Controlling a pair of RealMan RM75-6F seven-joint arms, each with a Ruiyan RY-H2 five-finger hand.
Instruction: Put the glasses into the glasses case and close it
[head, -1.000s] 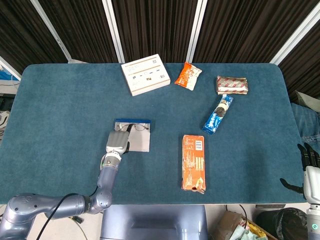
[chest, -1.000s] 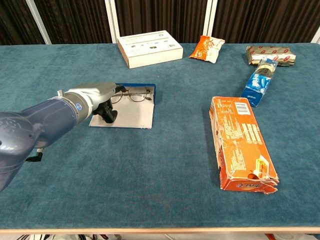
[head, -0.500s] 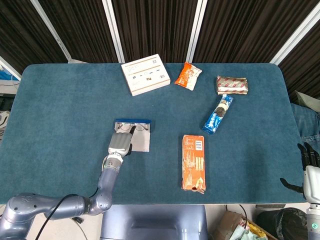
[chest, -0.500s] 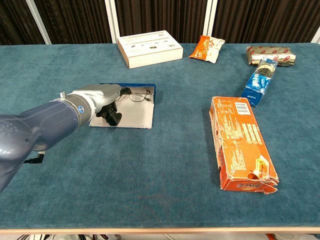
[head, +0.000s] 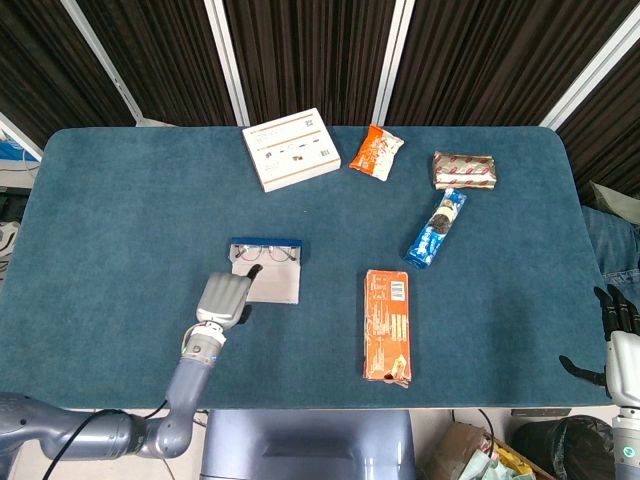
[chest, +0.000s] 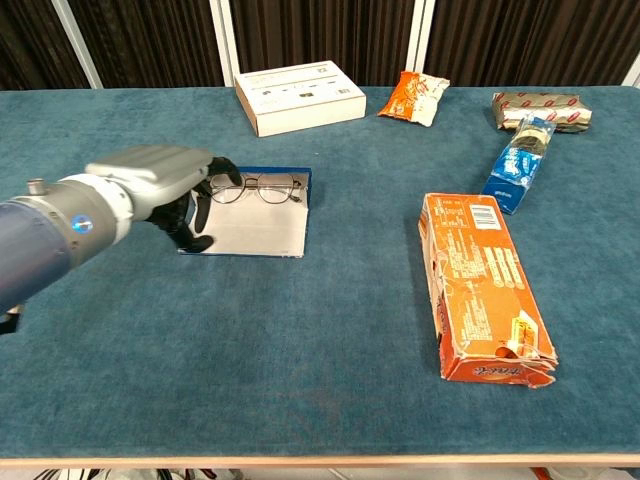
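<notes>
left hand (chest: 150, 185) pulled back off glasses (chest: 250, 187).

Table (chest: 330, 380) matt teal felt-like cloth; glasses (chest: 250, 187) thin wire frame; left hand (chest: 155, 180) smooth silver-grey shell.

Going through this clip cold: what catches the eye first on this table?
The open glasses case left of centre, with the glasses lying in it by its blue edge, and the left hand at its left end, holding nothing. Next, the long orange box lying flat to the right, its near end torn.
</notes>
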